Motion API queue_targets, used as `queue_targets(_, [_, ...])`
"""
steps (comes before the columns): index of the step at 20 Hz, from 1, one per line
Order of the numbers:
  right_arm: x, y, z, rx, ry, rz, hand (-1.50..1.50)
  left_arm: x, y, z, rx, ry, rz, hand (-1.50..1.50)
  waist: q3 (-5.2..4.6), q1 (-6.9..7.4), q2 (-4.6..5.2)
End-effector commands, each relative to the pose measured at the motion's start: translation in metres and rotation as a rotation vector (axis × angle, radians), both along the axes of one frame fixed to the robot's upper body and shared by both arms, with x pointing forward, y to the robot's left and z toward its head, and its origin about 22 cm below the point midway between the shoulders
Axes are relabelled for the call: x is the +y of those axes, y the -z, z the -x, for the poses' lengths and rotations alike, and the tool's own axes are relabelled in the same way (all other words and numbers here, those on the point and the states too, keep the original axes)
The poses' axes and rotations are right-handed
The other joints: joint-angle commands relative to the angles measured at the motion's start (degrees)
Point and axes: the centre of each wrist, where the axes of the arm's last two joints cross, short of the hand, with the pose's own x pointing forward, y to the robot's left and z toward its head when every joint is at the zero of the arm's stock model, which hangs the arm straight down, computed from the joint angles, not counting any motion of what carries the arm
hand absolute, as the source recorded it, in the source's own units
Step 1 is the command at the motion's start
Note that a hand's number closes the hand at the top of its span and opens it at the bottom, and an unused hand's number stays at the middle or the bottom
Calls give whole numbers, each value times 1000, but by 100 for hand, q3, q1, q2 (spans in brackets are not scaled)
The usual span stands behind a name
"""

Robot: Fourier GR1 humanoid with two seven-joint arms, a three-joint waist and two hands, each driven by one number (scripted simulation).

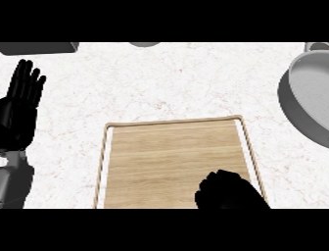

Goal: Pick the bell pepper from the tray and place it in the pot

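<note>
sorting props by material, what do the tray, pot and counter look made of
Tray: looks like pale wood, matte, with straight grain lines and a raised rim in the same tone.
Pot: looks like grey metal with a smooth, dull sheen; it could be coated, the view leaves that open.
Counter: looks like white stone such as marble, with faint brownish veins.

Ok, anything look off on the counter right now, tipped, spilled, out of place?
Nothing is spilled or tipped. One oddity: no bell pepper shows on the wooden tray. The right hand is curled over the tray's lower right corner and may hide it. The pot sits upright at the right edge; the left hand rests open.
</note>
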Motion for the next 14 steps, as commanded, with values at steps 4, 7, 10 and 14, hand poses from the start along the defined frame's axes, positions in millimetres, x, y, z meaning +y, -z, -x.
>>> queue_targets(4, [-58, -68, 35, -241, 314, -178, 150, -10, 0, -1, 0, 21, 6, 0, 10, 131, 74])
queue_targets(7, [-80, -86, 36, -332, 409, -218, 150, -13, -4, -11, -6, 42, 6, 0, 12, 188, 114])
queue_targets(10, [-92, -104, 41, -356, 454, -276, 150, -25, 1, 5, -17, 59, 16, 0, 9, 275, 97])
queue_targets(14, [-133, -100, 25, -351, 541, -229, 150, -21, -16, -9, -13, 36, 17, 0, 18, 217, 105])
